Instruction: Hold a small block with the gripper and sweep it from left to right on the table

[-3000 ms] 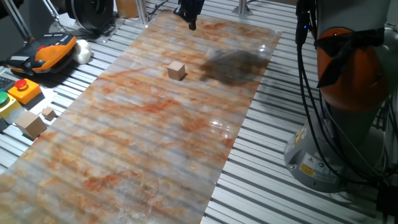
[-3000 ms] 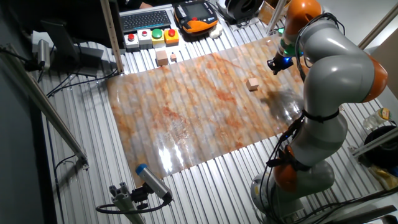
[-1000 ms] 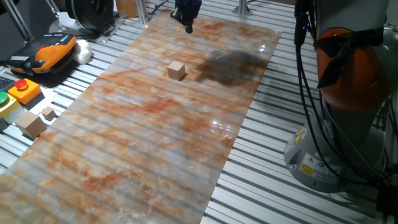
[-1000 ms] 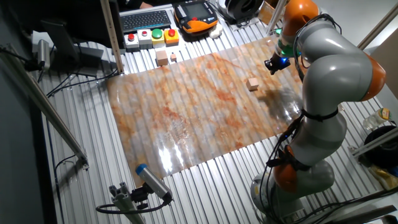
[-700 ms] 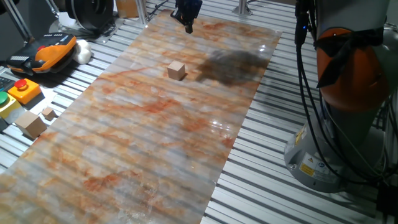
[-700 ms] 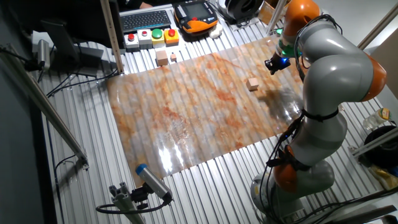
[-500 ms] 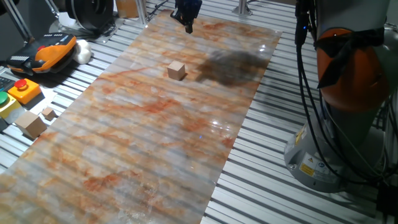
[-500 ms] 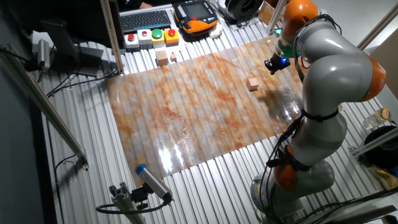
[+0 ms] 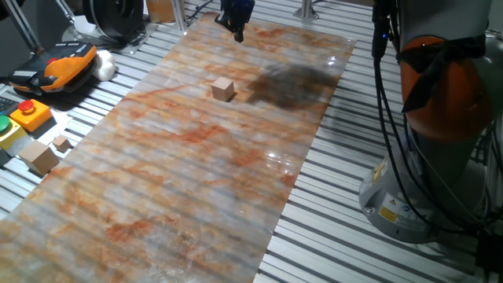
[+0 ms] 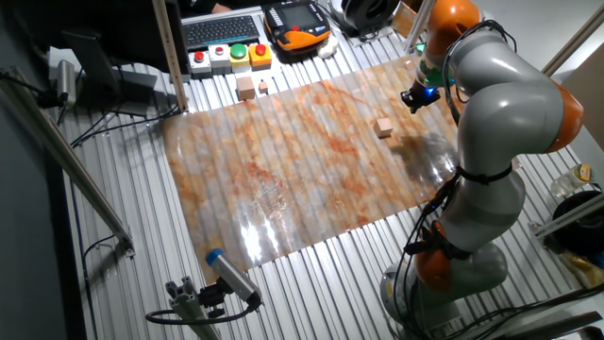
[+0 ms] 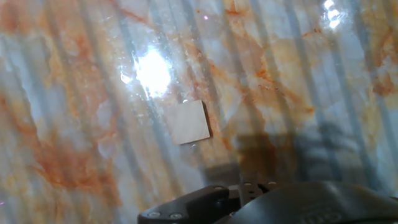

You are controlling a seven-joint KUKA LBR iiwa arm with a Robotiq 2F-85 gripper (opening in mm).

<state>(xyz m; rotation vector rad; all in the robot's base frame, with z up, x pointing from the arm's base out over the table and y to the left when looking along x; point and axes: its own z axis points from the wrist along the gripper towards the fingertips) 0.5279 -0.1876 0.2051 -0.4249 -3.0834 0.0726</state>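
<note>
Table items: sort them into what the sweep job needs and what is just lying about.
Needed: small block, gripper, table.

Lying about: larger wooden block, tiny wooden cube, button boxes, orange pendant.

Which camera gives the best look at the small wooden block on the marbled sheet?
The hand view: the small block fills more of the picture, seen from above, flat on the table. One fixed view shows it smaller, alone on the sheet; in the other fixed view it is tiny, near the gripper.
</note>
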